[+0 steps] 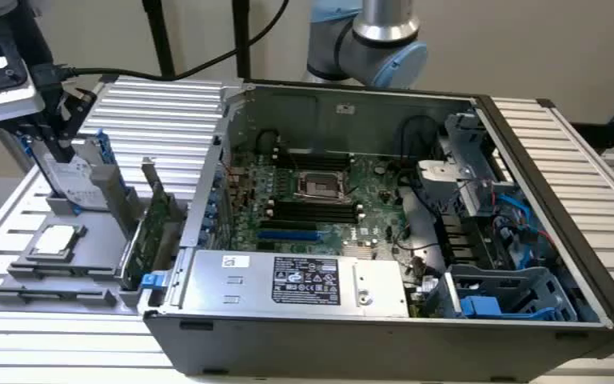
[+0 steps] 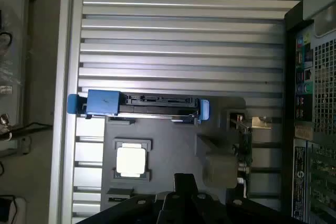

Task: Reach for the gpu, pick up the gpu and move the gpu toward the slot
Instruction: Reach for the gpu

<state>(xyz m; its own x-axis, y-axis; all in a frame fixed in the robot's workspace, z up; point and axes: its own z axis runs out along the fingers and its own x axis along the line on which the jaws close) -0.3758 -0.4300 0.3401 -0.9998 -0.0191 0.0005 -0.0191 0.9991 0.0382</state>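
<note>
The gpu (image 1: 153, 230) is a thin green card with a silver end bracket. It stands on edge in a grey holder (image 1: 61, 292) just outside the open computer case, at the exterior view's left. In the wrist view the gpu (image 2: 245, 145) is seen edge-on. My gripper (image 1: 60, 148) hangs shut and holds nothing. It is above the holder's far end, close to the upright hard drive, and to the exterior view's left of the gpu. Its black fingers (image 2: 185, 184) are together. A blue slot (image 1: 288, 236) lies on the motherboard inside the case.
A silver hard drive in a blue frame (image 1: 76, 172) (image 2: 139, 106) and a small square chip (image 1: 55, 240) (image 2: 130, 160) share the holder. The case wall (image 1: 202, 200) rises between holder and motherboard. Cables and a drive cage (image 1: 499, 288) crowd the case's right side. Slatted table (image 2: 184, 35).
</note>
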